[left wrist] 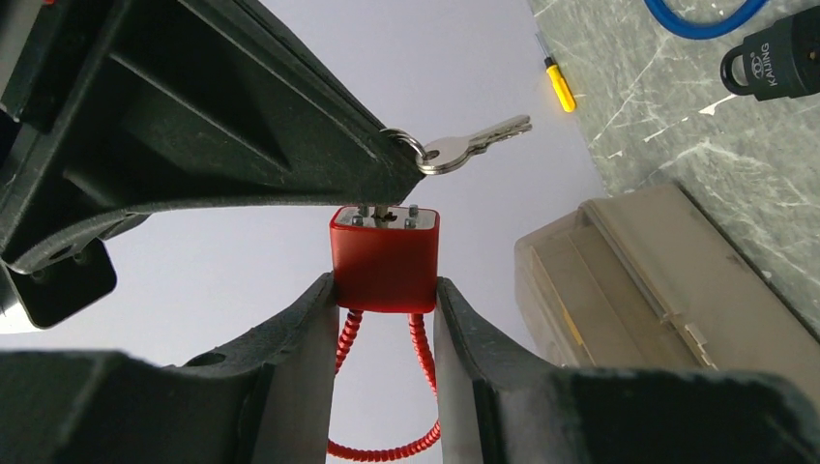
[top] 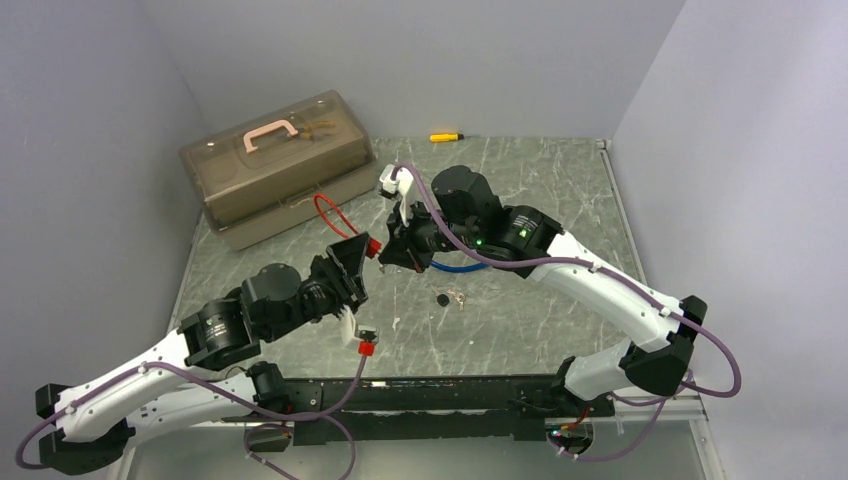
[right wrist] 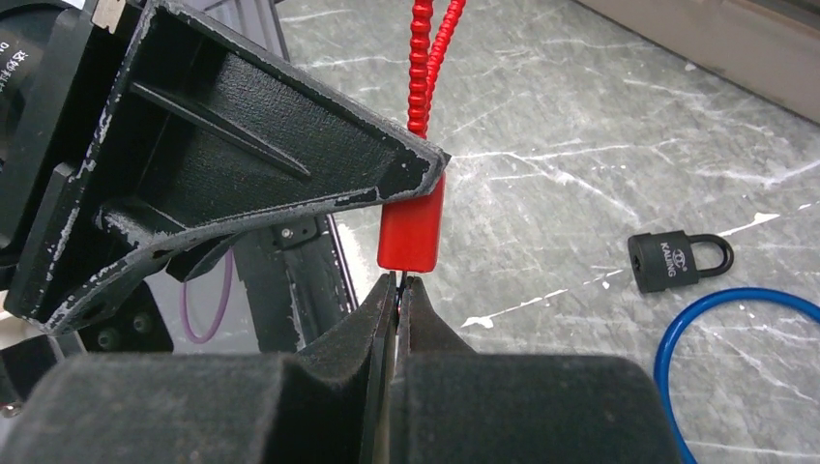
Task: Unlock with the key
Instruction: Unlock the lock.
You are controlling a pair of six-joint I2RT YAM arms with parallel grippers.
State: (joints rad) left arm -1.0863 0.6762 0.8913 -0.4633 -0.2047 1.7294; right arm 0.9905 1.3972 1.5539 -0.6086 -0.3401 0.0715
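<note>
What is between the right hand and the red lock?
A key, pinched by the right hand, poking into the red lock; left wrist view shows it.

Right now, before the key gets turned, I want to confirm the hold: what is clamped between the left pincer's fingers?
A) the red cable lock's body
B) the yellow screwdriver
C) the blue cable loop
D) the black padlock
A: the left wrist view shows the red cable lock's body squeezed between the left pincer's two fingers, while the black padlock lies apart on the table.
</note>
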